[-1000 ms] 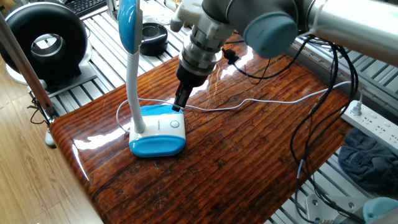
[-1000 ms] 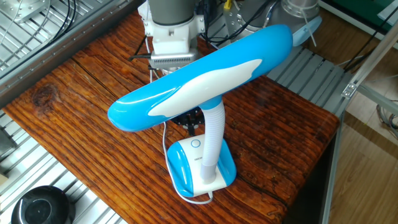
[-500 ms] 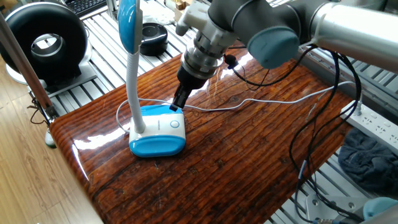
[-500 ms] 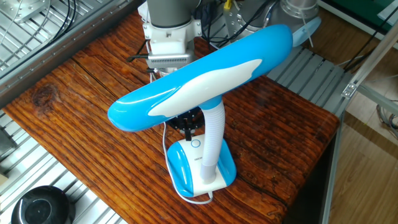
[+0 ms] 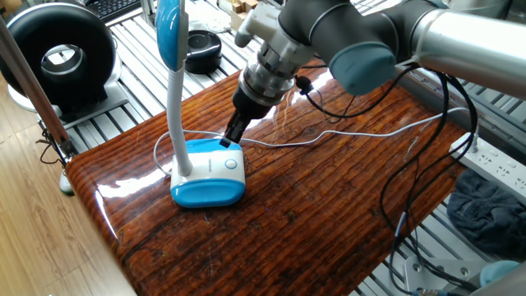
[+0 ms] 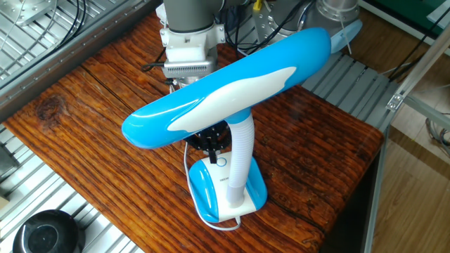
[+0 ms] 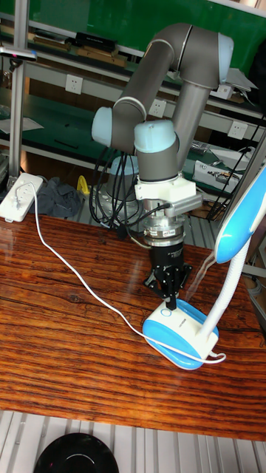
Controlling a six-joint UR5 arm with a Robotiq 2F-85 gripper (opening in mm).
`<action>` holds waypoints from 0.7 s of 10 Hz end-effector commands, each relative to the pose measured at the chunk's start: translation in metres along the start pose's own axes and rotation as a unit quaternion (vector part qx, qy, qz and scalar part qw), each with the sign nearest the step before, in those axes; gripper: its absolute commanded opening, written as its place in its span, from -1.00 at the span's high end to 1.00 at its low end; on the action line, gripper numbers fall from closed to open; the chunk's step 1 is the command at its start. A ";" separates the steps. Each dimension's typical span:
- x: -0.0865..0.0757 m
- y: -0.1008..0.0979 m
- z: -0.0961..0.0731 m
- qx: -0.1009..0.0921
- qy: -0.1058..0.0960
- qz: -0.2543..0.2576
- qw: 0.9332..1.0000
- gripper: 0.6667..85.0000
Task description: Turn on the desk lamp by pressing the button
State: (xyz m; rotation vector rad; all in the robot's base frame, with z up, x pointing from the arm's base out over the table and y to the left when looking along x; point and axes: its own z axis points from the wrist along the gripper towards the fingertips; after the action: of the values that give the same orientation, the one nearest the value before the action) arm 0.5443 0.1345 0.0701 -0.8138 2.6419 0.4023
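Observation:
The desk lamp stands on the wooden table, with its white and sky-blue base (image 5: 209, 177) (image 6: 225, 188) (image 7: 181, 327) below a bendy white neck and its oval head (image 5: 170, 29) (image 6: 225, 88) unlit. A small round button (image 5: 231, 164) (image 6: 221, 162) (image 7: 167, 311) sits on the base's top. My gripper (image 5: 227, 141) (image 6: 214, 153) (image 7: 171, 300) points down just above the base, close beside the button. In the tall fixed view its fingertips meet in one point, shut on nothing. I cannot tell whether the tip touches the base.
The lamp's thin white cord (image 5: 353, 131) (image 7: 74, 273) runs across the table to a power strip (image 5: 493, 160) (image 7: 18, 196). A black round fan (image 5: 57, 53) stands off the table's far-left corner. Black arm cables (image 5: 411, 189) hang at the right edge.
My gripper has shifted slightly lower and closer to the lamp base's button. The lamp has not moved and stays unlit.

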 end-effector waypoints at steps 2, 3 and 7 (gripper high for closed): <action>0.016 0.004 0.009 0.000 0.034 0.004 0.999 0.99; 0.013 0.011 0.012 -0.008 0.032 0.012 0.999 0.99; 0.005 0.016 0.022 -0.003 0.027 0.015 1.000 0.99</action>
State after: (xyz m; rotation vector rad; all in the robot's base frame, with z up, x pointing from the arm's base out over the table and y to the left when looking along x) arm 0.5335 0.1464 0.0524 -0.8189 2.7054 0.3949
